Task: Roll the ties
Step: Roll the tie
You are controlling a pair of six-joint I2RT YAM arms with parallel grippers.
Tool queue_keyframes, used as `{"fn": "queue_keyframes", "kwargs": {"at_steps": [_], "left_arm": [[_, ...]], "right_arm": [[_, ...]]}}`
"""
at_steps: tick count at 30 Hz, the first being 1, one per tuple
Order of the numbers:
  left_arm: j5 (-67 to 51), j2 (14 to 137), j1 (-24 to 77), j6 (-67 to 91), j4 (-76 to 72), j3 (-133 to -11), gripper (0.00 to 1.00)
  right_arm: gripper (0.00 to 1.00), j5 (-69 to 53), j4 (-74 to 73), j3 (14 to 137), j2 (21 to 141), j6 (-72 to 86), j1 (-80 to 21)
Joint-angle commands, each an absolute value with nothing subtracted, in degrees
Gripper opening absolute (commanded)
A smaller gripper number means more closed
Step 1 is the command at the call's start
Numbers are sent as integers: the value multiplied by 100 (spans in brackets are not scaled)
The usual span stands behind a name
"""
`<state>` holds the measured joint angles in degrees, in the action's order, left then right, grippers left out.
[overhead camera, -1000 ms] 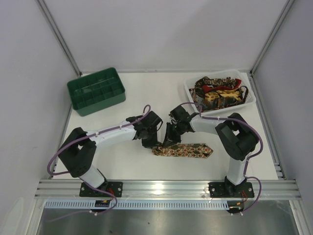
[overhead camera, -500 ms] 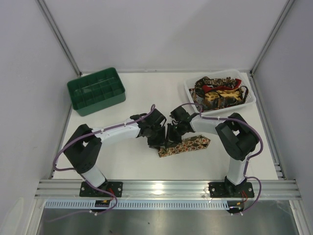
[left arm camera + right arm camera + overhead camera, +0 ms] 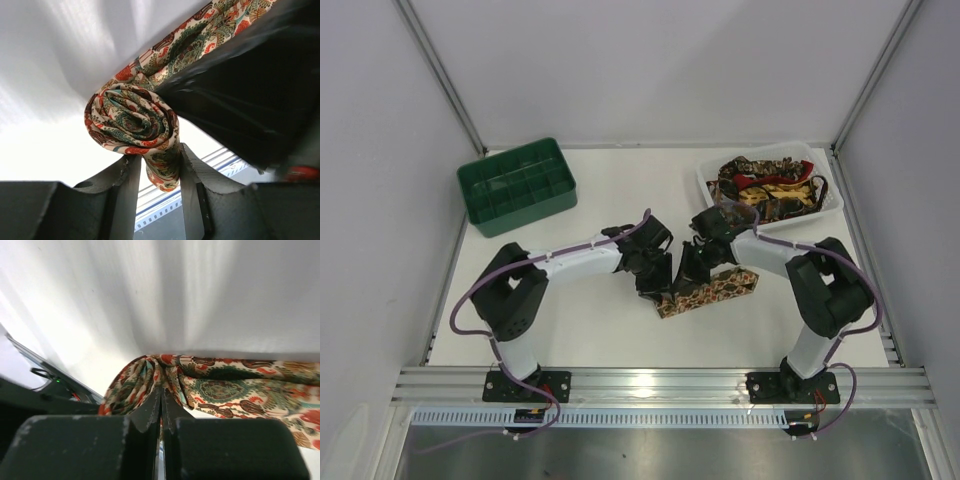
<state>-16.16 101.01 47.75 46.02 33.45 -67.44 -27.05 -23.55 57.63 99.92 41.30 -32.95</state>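
Observation:
One paisley tie (image 3: 715, 290) lies on the white table, its left end wound into a roll (image 3: 132, 120). My left gripper (image 3: 655, 275) is at that roll. In the left wrist view it (image 3: 156, 161) stands open, and a fold of the roll hangs loosely between its fingers (image 3: 192, 185). My right gripper (image 3: 688, 268) comes in from the other side. In the right wrist view it (image 3: 162, 390) is shut, pinching bunched fabric of the same tie (image 3: 225, 385) at its tips. More ties (image 3: 765, 190) lie heaped at the back right.
The heaped ties fill a white tray (image 3: 832, 203) at the back right. A green compartmented crate (image 3: 517, 185) stands at the back left. White walls close in the table on three sides, and a metal rail (image 3: 660, 382) runs along the near edge.
Both grippers have shifted right and slightly back with the tie. The flat part has grown shorter and now tilts. My left gripper has opened its fingers; the right one has stayed shut.

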Motion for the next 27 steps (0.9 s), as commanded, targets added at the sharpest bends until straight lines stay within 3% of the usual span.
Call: {"fn": "queue_keyframes", "kwargs": {"at_steps": [1,8,11,19,27], "left_arm": [[-1793,10309,4869,4676,3190,-7022,39],[-1714,10503,4939,4675,3375,-7523,41],[-1732,10634,4974,4711,3428,-7707,52],[-1679,10793,5045,4781,3551,-7831,50],[-1758,10661,5142,4746,3472,-7735,52]], "right_arm": [[4,-2934,-2355,5678,9650,3973,-3033],[3,-2408,-3041,5564,9431,3200,-2531],[3,-2417,-2692,5151,9387,3365,-2523],[0,-2250,-2206,4483,9422,3638,-2759],[0,-2399,-1811,4667,9711,4069,-3146]]}}
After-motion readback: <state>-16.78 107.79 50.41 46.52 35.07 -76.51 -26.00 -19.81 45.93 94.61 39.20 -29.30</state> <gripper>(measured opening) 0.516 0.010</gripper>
